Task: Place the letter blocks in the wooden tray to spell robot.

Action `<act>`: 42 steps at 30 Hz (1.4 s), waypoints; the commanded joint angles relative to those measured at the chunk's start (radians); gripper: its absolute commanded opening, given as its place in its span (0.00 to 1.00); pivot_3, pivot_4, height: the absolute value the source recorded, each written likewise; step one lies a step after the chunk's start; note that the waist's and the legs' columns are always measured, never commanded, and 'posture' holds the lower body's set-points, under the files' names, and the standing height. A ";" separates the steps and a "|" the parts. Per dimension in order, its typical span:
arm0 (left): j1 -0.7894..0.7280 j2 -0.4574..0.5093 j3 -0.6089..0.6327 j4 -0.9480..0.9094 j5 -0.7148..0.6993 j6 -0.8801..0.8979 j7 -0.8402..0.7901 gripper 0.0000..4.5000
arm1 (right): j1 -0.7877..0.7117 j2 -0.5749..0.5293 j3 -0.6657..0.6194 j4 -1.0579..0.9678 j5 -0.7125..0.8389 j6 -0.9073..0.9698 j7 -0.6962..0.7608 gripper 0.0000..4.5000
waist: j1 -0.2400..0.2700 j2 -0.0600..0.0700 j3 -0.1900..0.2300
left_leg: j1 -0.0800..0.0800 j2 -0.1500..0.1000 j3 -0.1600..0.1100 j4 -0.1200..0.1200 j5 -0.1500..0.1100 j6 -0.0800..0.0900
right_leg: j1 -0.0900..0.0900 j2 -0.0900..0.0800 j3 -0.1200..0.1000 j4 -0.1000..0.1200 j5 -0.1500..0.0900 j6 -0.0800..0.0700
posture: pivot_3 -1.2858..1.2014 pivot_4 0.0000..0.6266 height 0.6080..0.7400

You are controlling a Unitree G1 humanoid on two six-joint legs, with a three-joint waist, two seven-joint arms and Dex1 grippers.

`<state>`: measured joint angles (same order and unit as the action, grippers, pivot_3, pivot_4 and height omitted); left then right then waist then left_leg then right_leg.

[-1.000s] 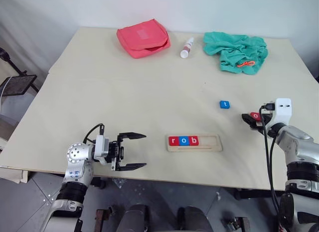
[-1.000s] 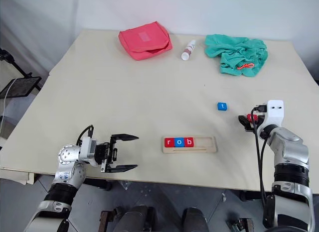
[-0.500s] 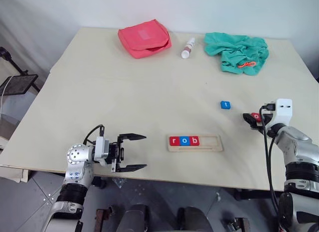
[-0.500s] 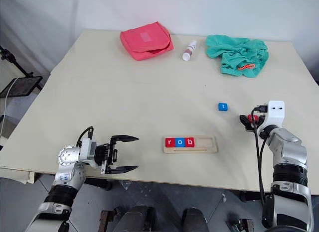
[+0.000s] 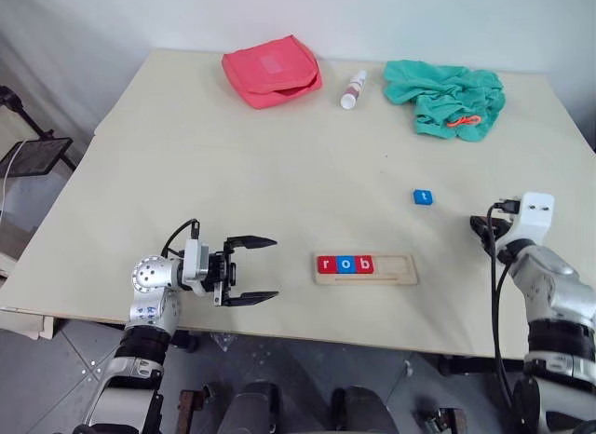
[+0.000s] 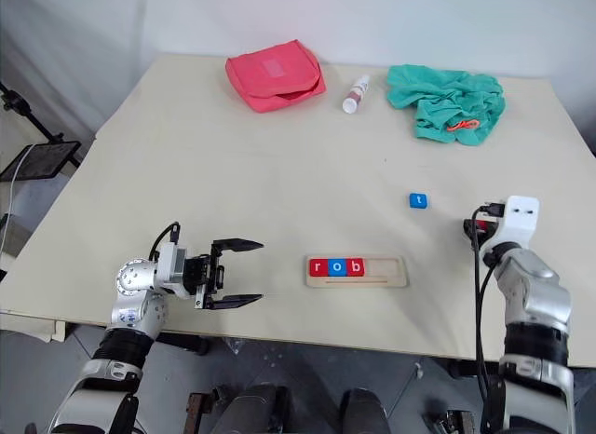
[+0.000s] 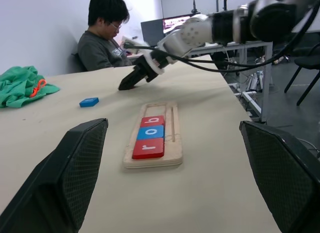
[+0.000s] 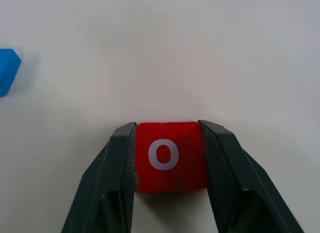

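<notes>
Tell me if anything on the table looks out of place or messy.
The green cloth lies crumpled at the far edge, and a small white bottle lies on its side beside the red pouch. Nothing looks spilled or damaged.

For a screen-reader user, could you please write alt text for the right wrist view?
The right gripper has its two black fingers closed on a red "o" block against the pale table. A corner of a blue block shows at the edge.
</notes>
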<state>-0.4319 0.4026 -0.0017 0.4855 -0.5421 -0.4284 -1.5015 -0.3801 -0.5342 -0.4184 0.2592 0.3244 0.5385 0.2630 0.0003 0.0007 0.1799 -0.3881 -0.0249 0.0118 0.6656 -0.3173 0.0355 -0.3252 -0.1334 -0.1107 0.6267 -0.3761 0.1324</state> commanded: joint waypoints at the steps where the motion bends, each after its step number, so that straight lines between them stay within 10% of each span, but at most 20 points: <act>1: -0.007 0.012 0.004 0.005 -0.005 -0.004 -0.093 1.00 | 0.113 0.029 -0.039 -0.306 0.062 0.106 -0.043 0.33 | -0.001 0.000 0.000 | 0.000 0.000 0.000 0.000 0.000 0.000 | 0.000 0.000 0.000 0.000 0.000 0.000 | 0.52 0.24 1.00; 9: -0.018 -0.008 -0.021 0.022 -0.007 0.001 -0.107 1.00 | 0.349 0.154 -0.035 -0.798 0.154 0.337 -0.159 0.33 | -0.001 0.001 0.000 | 0.000 0.000 0.001 0.000 0.001 -0.001 | -0.001 0.001 0.003 0.000 0.000 0.000 | 0.52 0.24 1.00; 20: -0.054 -0.022 -0.042 0.058 -0.008 -0.013 -0.113 1.00 | 0.421 0.217 -0.044 -0.831 0.155 0.352 -0.189 0.33 | -0.002 0.001 0.000 | 0.001 -0.001 0.001 0.000 0.001 -0.001 | -0.001 0.001 0.003 0.000 0.000 0.000 | 0.52 0.24 1.00; 27: -0.049 -0.018 -0.046 0.053 -0.012 -0.015 -0.113 1.00 | 0.470 0.204 -0.040 -0.862 0.159 0.342 -0.164 0.85 | -0.001 0.001 0.000 | 0.001 -0.001 0.001 -0.001 0.001 -0.001 | -0.001 0.001 0.004 0.000 0.000 0.000 | 0.52 0.24 1.00; 29: -0.049 -0.018 -0.044 0.057 -0.013 -0.019 -0.113 1.00 | 0.477 0.136 -0.046 -0.868 0.169 0.341 -0.099 0.99 | -0.001 0.002 0.000 | 0.001 -0.001 0.001 0.000 0.001 -0.001 | -0.001 0.001 0.004 0.000 0.000 0.000 | 0.52 0.24 1.00; 42: -0.019 -0.049 -0.041 0.046 -0.003 -0.044 -0.089 1.00 | 0.346 -0.491 0.191 -0.540 0.099 0.179 0.535 0.99 | -0.002 0.002 0.000 | 0.001 0.000 0.005 0.000 0.001 0.000 | 0.001 0.001 0.001 -0.004 0.000 0.000 | 0.52 0.24 1.00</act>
<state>-0.4599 0.3580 -0.0432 0.5551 -0.5425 -0.4610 -1.5021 -0.0051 -0.9865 -0.2501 -0.3171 0.4480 0.7730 0.7092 -0.0016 0.0023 0.1800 -0.3868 -0.0252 0.0180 0.6654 -0.3157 0.0352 -0.3247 -0.1322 -0.1102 0.6220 -0.3761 0.1324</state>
